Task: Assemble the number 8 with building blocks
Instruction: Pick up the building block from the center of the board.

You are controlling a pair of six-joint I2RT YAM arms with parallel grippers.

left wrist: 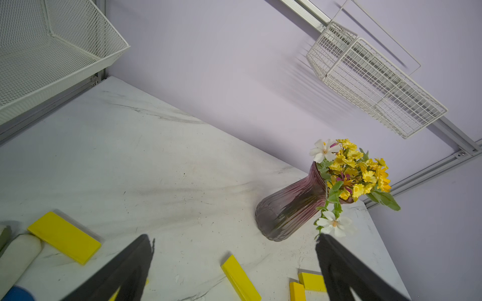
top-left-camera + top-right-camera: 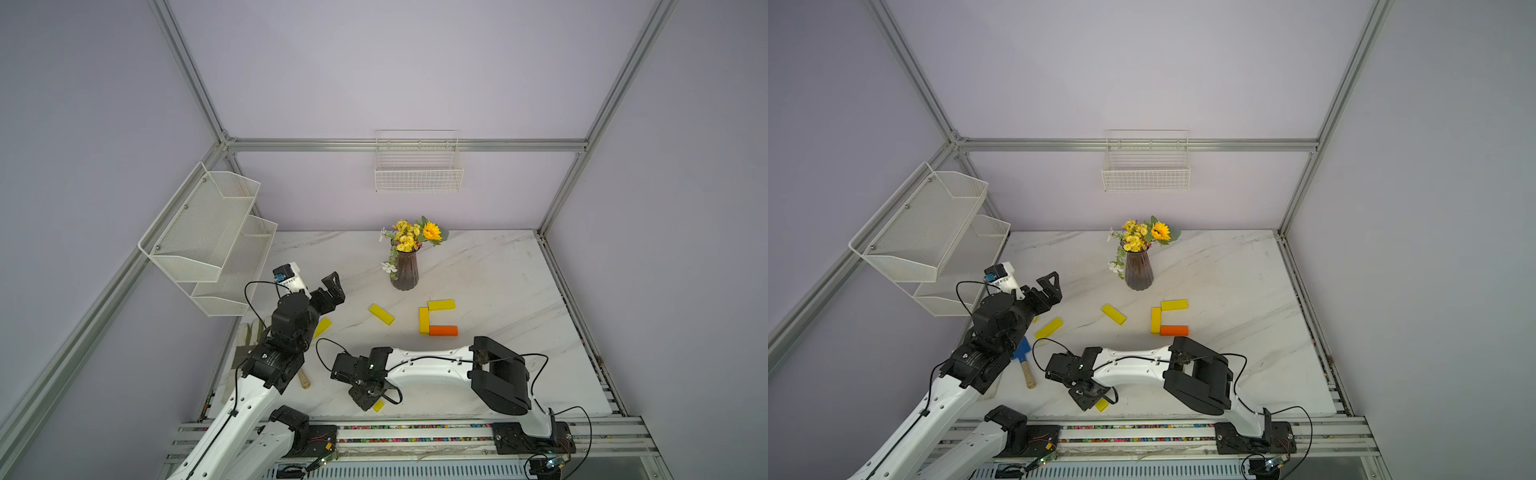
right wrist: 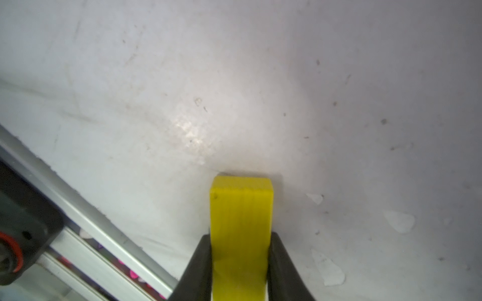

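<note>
My right gripper is shut on a yellow building block, low over the marble table near its front edge; in both top views only the block's end shows. For the number 8, three bars lie together as a C: a yellow top bar, a yellow left upright and an orange bar. A loose yellow block lies left of them. Another lies beside my left arm. My left gripper hangs open and empty above the table's left side.
A purple vase of flowers stands behind the blocks. A blue trowel and a glove lie under my left arm. Mesh shelves hang on the left wall, a wire basket on the back wall.
</note>
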